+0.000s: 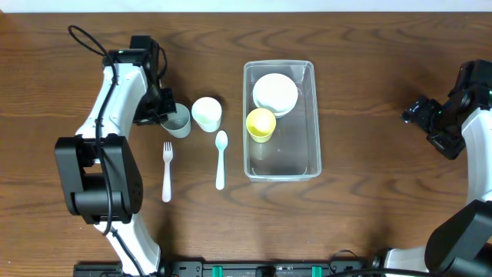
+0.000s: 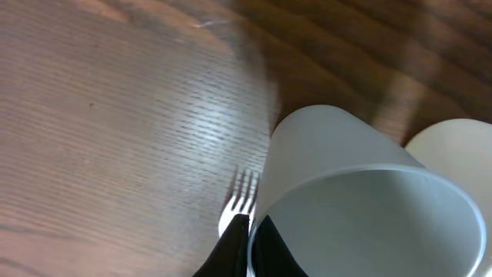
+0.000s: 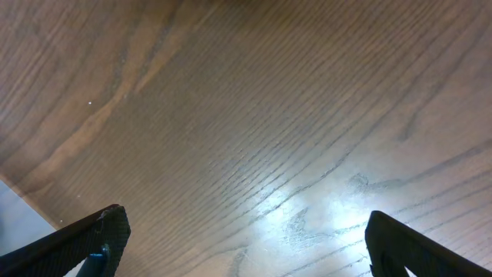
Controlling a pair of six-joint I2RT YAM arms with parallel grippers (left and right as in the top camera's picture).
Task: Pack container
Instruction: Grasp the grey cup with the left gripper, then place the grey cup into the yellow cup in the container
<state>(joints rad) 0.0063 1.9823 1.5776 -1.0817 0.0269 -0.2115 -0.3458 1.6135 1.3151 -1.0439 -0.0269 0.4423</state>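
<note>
Left gripper (image 1: pixel 164 112) is clamped on the wall of a frosted plastic cup (image 1: pixel 178 121), seemingly tilted and probably bound for the grey, round-cornered container (image 1: pixel 292 154) at table centre, w/ a white bowl (image 1: pixel 275 93) & yellow cup (image 1: pixel 260 124) already inside. Right gripper (image 1: pixel 411 115) hangs wide open, empty, well apart. A white cup (image 1: pixel 207 113), fork (image 1: pixel 167 171) & spoon (image 1: pixel 221 159) wait nearby.

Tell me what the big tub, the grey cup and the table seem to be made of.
The tub: opaque grey plastic, apparently; no wood grain shows through its floor. The grey cup: probably frosted, matte plastic with a thin wall. The table: wood or wood-look laminate; visible grain, soft sheen under light.
</note>
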